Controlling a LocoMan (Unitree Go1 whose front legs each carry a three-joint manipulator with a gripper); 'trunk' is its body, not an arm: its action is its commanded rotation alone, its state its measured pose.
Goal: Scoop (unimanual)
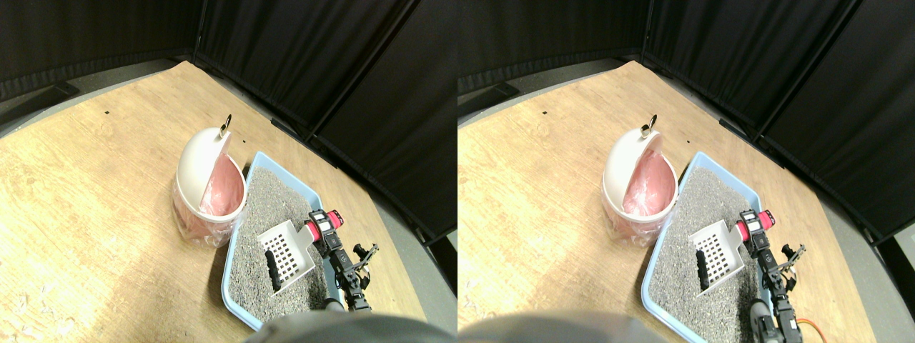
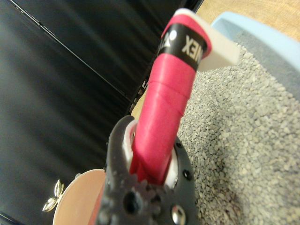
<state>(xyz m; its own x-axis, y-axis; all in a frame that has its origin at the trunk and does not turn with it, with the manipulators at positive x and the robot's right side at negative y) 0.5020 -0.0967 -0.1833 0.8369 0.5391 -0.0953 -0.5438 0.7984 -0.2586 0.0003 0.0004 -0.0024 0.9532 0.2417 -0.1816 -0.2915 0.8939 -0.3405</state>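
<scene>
A white slotted scoop (image 1: 287, 253) lies over grey litter in the light blue tray (image 1: 236, 275). A dark lump (image 1: 274, 272) rests in the scoop's near end. The scoop's red-wrapped handle (image 1: 314, 230) points to the right, and my right gripper (image 1: 324, 227) is shut on it. In the wrist view the red handle (image 2: 166, 112) runs up between the dark jaws, with grey litter (image 2: 234, 140) beside it. A white bin (image 1: 207, 182) with a pink liner and a swing lid stands just left of the tray.
The tray and bin sit on a wooden table (image 1: 93, 186). Black curtains (image 1: 322, 57) close off the back and right side. A small metal leaf-shaped knob tops the bin lid. Open tabletop lies to the left.
</scene>
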